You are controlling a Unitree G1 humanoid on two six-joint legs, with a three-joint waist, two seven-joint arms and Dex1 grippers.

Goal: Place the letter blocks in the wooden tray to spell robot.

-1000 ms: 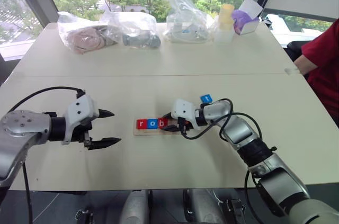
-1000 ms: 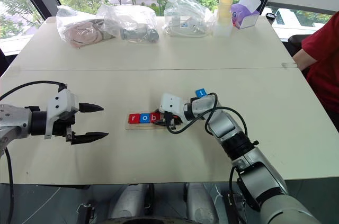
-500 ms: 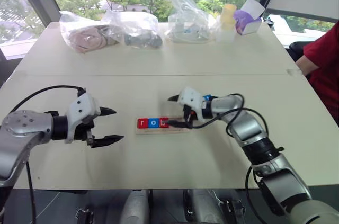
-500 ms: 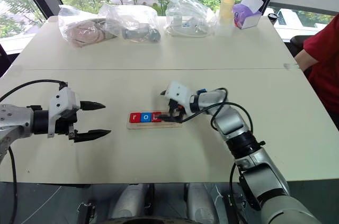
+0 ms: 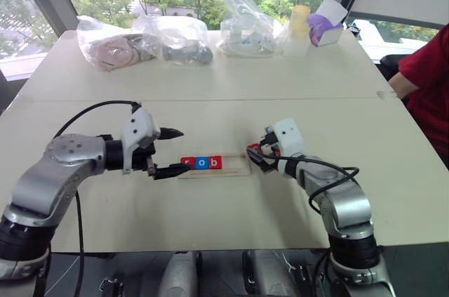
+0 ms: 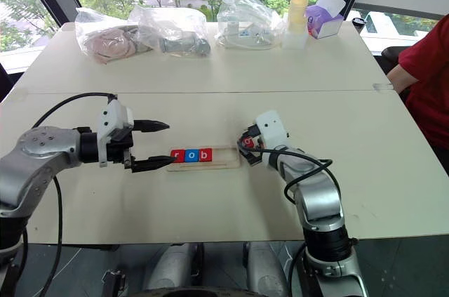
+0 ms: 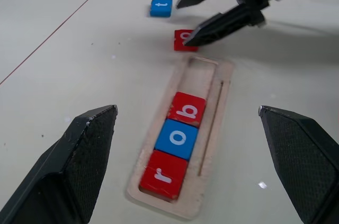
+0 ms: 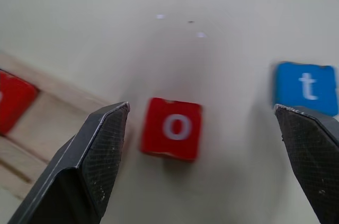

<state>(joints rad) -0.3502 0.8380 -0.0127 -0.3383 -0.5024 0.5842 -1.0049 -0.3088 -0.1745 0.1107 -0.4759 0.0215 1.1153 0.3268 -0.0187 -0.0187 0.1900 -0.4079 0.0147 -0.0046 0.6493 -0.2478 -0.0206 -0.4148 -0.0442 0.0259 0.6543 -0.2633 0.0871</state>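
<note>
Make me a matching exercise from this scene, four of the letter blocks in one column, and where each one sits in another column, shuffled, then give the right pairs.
Things:
1. r block
2. blue o block
3. red o block
4. t block

Places:
A. on the table, between the open right gripper's fingers
B. in the wooden tray, middle of the three placed blocks
C. at the end of the wooden tray nearest the left gripper
D. loose on the table, farthest from the wooden tray

Pairs: 1-C, 2-B, 3-A, 4-D
</note>
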